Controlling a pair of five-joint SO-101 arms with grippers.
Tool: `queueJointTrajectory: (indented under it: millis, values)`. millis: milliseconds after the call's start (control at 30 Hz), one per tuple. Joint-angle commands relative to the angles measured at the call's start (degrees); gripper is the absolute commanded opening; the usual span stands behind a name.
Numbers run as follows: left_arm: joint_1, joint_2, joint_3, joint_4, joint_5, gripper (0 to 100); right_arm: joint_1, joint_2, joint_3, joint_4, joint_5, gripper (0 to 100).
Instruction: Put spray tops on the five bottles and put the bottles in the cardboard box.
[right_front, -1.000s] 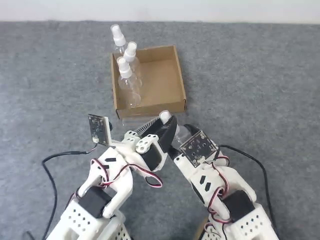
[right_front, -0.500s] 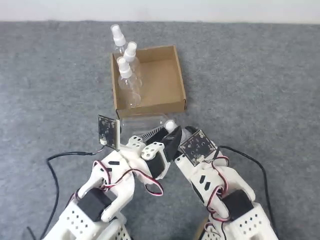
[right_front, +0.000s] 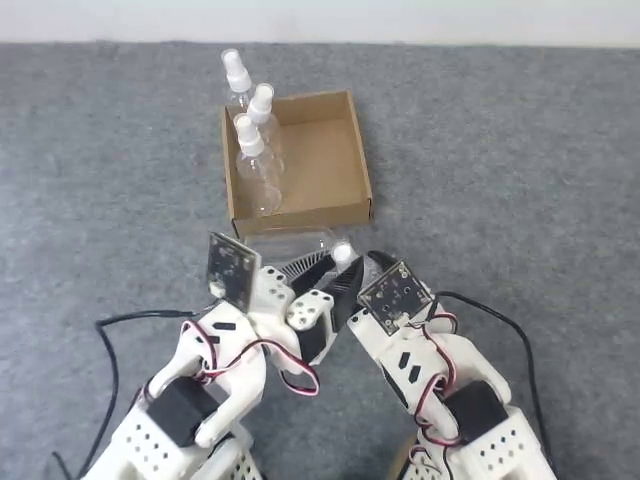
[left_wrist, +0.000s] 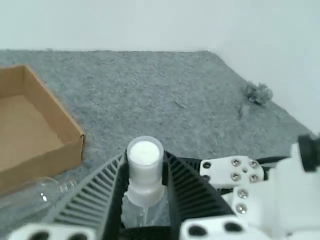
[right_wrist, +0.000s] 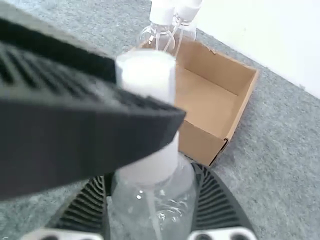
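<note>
Just in front of the cardboard box (right_front: 352, 150), the held bottle (right_wrist: 155, 200) is almost wholly covered in the high view by the left gripper (left_wrist: 145, 172) and right gripper (right_wrist: 152, 182); little beyond its white spray top (right_front: 343, 252) shows. A lying bottle (right_front: 295, 241) along the box's front wall is partly hidden under the left arm's camera board (right_front: 231, 272). In the left wrist view the box and that lying bottle both run off the picture's edge. In the right wrist view a finger (right_wrist: 75, 105) of the left gripper is a blurred dark mass across the spray top, and the standing bottles (right_wrist: 159, 31) at the box's far corner are cut off above the neck; whether they stand inside the box cannot be told.
</note>
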Motion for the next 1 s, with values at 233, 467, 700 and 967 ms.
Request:
queueJointTrajectory:
  millis: [233, 467, 700, 967]
  values:
    - [0.70, -0.88, -1.36, 0.09, -7.12, 2, 1.01, -1.01, -1.76, -0.66, -0.70, 1.3]
    - [0.53, -0.88, -1.71, 0.35, -8.18, 8, 1.01, -1.01, -1.67, -0.66, -0.70, 1.3]
    - [-1.49, -0.88, -4.09, 4.75, -5.19, 19, 1.10, -1.01, -1.67, -0.75, -0.70, 1.3]
    - [-1.85, -0.88, -12.09, 13.01, -4.75, 19, 1.36, -1.01, -1.67, -0.84, -0.70, 1.3]
